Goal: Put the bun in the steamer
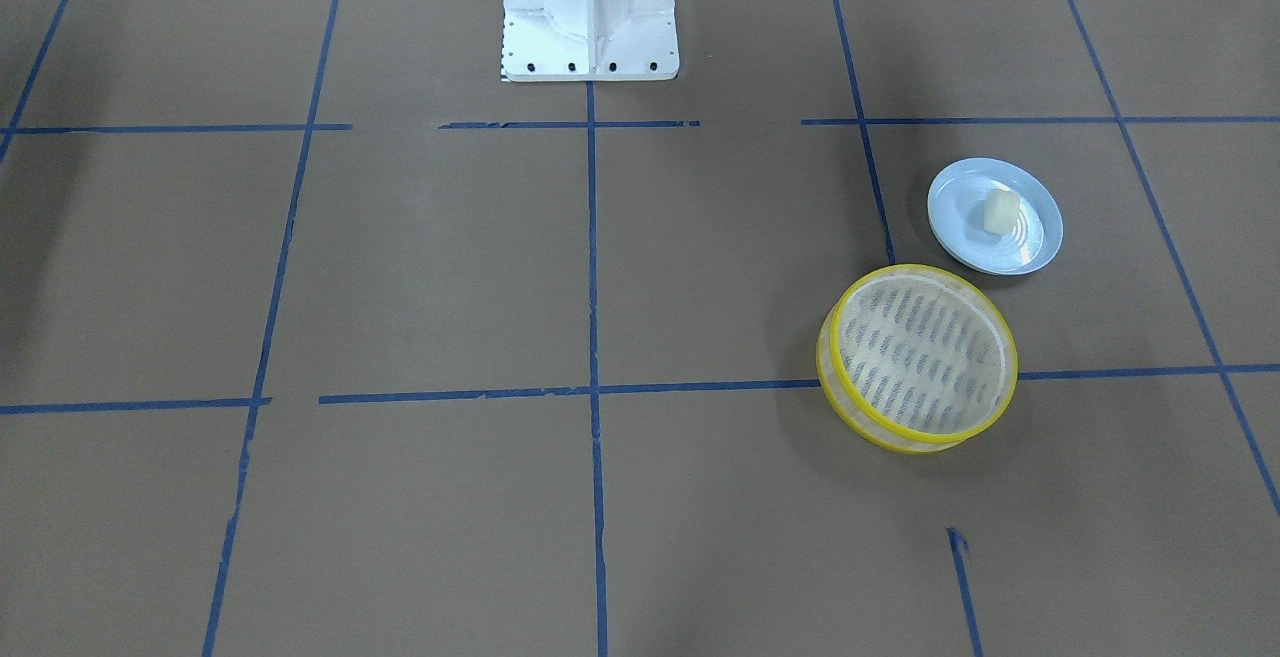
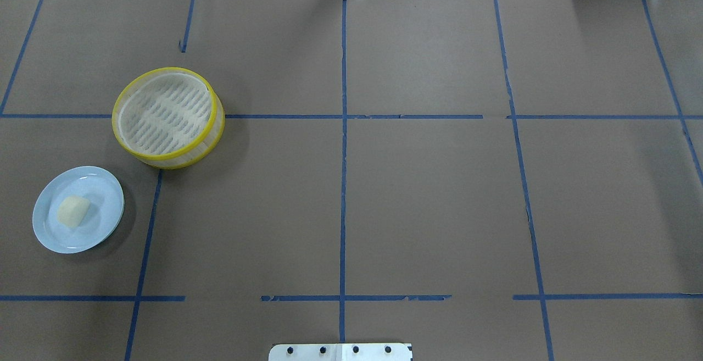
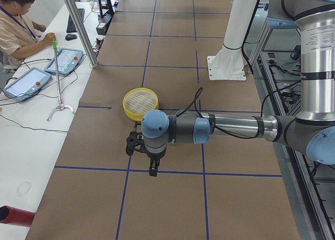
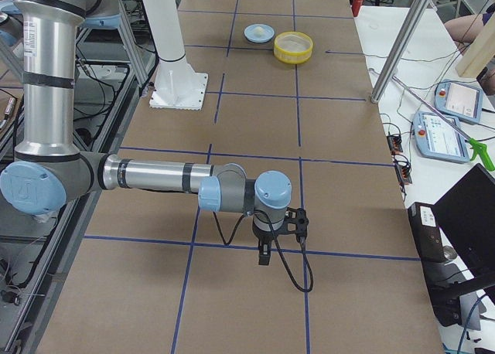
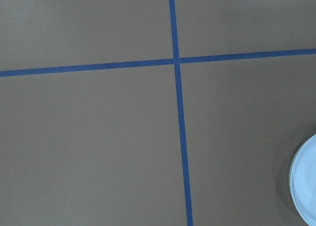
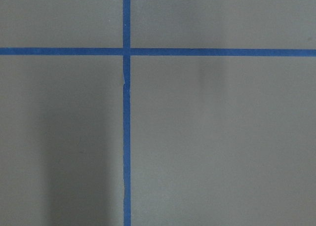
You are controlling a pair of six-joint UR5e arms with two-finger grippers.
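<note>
On plate point(image 2: 104, 193) beside steamer point(image 2: 165, 111), bun point(image 2: 72, 211), left hand point(image 3: 152, 171) hovering nearby

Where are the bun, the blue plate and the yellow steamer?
bun point(image 2: 73, 210): overhead view, middle of its top.
light-blue plate point(image 2: 105, 192): overhead view, bare surface beside the bun.
steamer point(image 2: 165, 112): overhead view, its bare slatted floor.

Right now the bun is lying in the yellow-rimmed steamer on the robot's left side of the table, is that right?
Not quite. The bun lies on the light-blue plate, not in the steamer, which holds nothing. The overhead exterior view shows this. It is indeed on the robot's left side.
</note>
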